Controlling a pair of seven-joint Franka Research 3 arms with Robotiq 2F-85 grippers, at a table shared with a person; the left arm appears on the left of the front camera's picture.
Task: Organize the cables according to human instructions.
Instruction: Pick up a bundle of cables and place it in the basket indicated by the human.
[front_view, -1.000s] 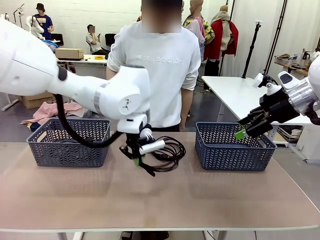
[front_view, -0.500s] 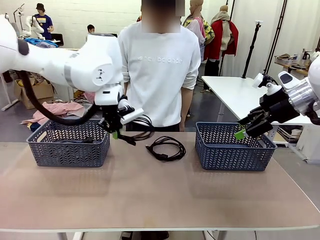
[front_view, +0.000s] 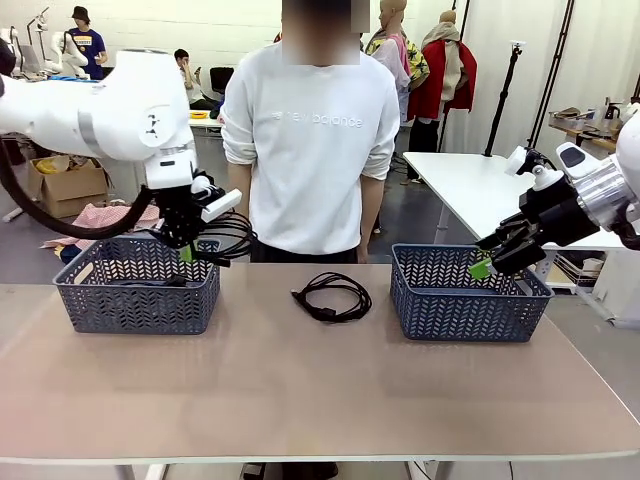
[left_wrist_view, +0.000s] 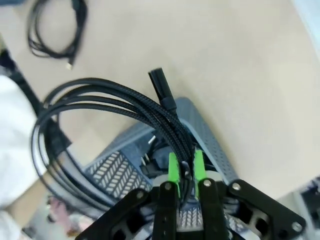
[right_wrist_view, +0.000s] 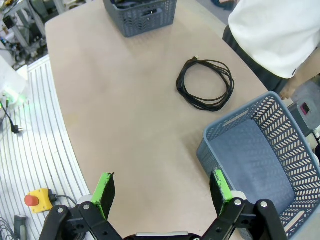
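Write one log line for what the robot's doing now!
left gripper: shut on cable, over left basket | right gripper: open, near right basket | spare cable: on table

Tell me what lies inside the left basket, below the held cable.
Inside the left basket lies black cable, under the coil that the left gripper holds. The basket wall and that coil cover most of it, so the number cannot be told.
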